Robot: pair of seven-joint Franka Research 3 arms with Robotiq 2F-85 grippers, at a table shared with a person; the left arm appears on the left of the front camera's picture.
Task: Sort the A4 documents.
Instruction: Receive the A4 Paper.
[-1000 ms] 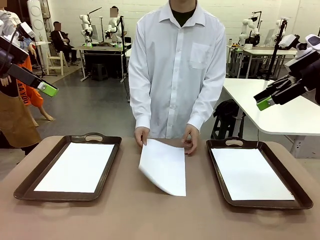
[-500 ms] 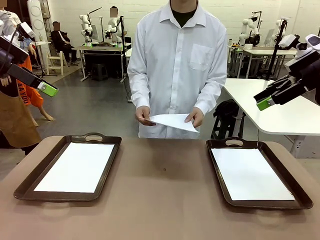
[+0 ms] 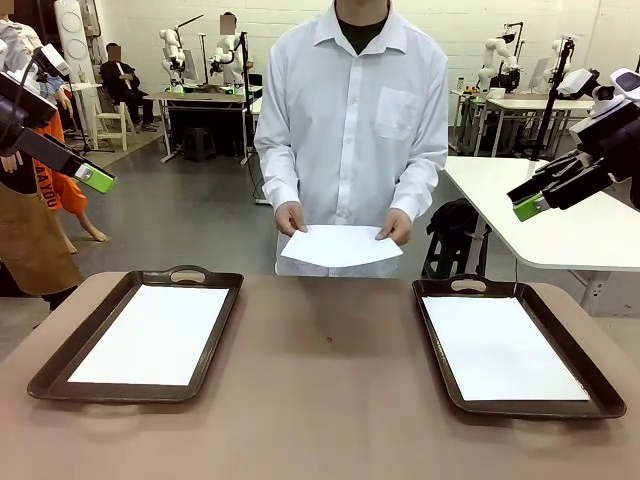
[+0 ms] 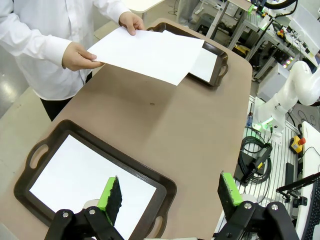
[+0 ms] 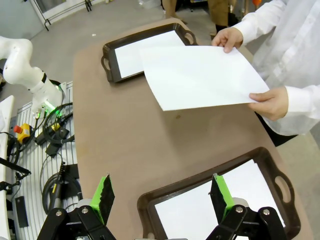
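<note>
While the person (image 3: 350, 130) is standing across the surface (image 3: 330, 400), both hands (image 3: 291, 217) are holding a sheet (image 3: 340, 246) nearly flat above the far edge, long axis running front to back. Two trays (image 3: 60, 365), well apart, are each carrying a sheet (image 3: 155, 333) lying lengthwise toward the person. Both the left gripper (image 3: 95, 178) and right gripper (image 3: 530, 207) are hanging open, high at the sides.

Left wrist: the gripper (image 4: 170, 192) is gaping over the near tray (image 4: 160, 185).

Right wrist: the gripper (image 5: 162, 192) is gaping over its tray (image 5: 145, 202).
</note>
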